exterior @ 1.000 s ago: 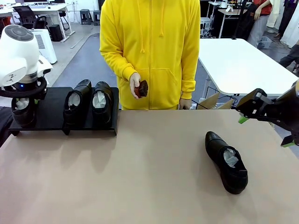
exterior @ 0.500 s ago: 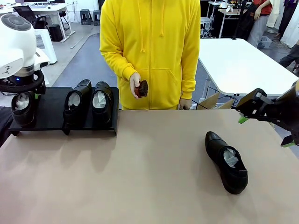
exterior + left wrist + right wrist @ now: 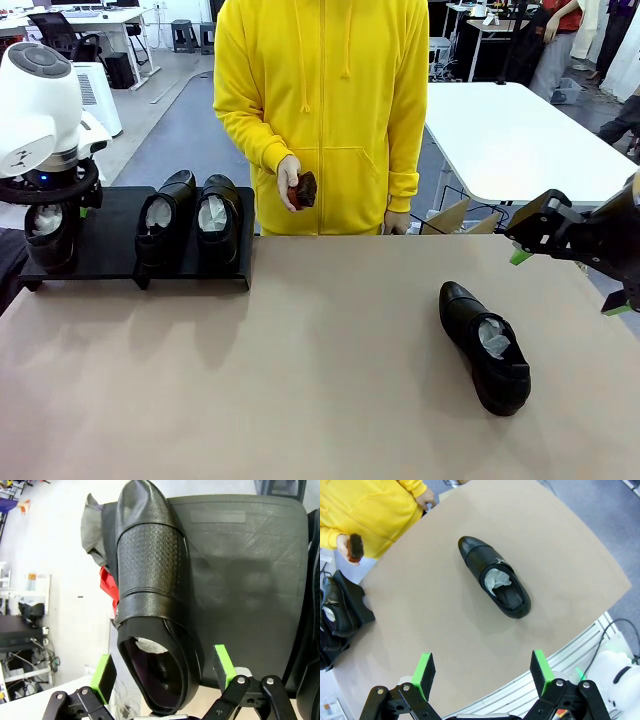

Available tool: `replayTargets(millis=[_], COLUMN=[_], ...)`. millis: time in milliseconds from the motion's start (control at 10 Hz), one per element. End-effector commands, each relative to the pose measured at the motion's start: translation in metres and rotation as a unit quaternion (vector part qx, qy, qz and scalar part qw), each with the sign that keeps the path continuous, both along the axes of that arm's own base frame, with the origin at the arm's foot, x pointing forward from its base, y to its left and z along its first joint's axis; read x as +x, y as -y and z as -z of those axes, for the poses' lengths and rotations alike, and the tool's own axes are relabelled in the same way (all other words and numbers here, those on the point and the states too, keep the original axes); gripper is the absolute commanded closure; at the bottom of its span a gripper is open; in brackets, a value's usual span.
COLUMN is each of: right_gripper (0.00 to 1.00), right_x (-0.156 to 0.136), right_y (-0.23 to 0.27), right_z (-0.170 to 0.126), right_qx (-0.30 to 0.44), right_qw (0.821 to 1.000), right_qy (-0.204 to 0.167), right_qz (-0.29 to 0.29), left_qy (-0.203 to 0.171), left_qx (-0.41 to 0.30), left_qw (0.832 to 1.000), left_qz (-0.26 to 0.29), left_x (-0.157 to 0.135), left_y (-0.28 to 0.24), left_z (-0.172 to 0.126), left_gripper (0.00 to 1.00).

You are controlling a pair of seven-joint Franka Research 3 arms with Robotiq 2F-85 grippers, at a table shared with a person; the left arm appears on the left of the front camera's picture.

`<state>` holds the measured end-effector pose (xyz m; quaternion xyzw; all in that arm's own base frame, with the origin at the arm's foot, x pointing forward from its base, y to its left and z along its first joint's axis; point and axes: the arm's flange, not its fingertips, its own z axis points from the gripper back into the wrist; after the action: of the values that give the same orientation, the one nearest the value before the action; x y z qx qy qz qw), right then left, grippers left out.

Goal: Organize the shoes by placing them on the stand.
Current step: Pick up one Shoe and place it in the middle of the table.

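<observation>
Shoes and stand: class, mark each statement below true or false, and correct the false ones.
1. Three shoes sit on the stand. True.
2. The fourth shoe lies on the table. True.
3. The left pincer is clamped on the leftmost shoe. False: its pads stand open on either side of the heel.
4. The person's hand holds a shoe. False: it holds a small brush.
5. The right pincer is open and holds nothing. True.
</observation>
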<state>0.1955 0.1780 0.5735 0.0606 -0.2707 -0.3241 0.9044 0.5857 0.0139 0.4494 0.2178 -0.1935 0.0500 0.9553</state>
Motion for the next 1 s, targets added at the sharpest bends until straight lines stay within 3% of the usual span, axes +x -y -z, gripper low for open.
replayTargets(millis=[0,200,400,600,800,900], right_gripper=[0.00,0.00,0.00,0.00,0.00,0.00], right_x=[0.003,0.003,0.003,0.003,0.003,0.003], right_y=[-0.002,-0.002,-0.002,-0.002,-0.002,-0.002], right_z=[-0.001,-0.001,-0.001,-0.001,-0.001,-0.001], right_qx=[0.007,0.007,0.007,0.007,0.007,0.007], right_qw=[1.000,1.000,1.000,1.000,1.000,1.000], right_qy=[0.002,0.002,0.002,0.002,0.002,0.002], right_qz=[-0.014,-0.014,-0.014,-0.014,-0.014,-0.014], left_qy=[0.006,0.000,-0.026,-0.088,-0.165,-0.184], left_qx=[0.000,0.000,-0.009,-0.072,-0.099,-0.109], left_qw=[1.000,1.000,0.996,0.987,0.974,0.969], left_qz=[0.000,0.000,0.084,0.118,0.117,0.121], left_x=[0.000,0.000,-0.046,-0.092,-0.111,-0.118], left_y=[-0.003,0.000,0.056,0.081,0.078,0.077], left_z=[-0.004,0.000,-0.030,-0.063,-0.080,-0.089], left_gripper=[0.00,0.00,0.00,0.00,0.00,0.00])
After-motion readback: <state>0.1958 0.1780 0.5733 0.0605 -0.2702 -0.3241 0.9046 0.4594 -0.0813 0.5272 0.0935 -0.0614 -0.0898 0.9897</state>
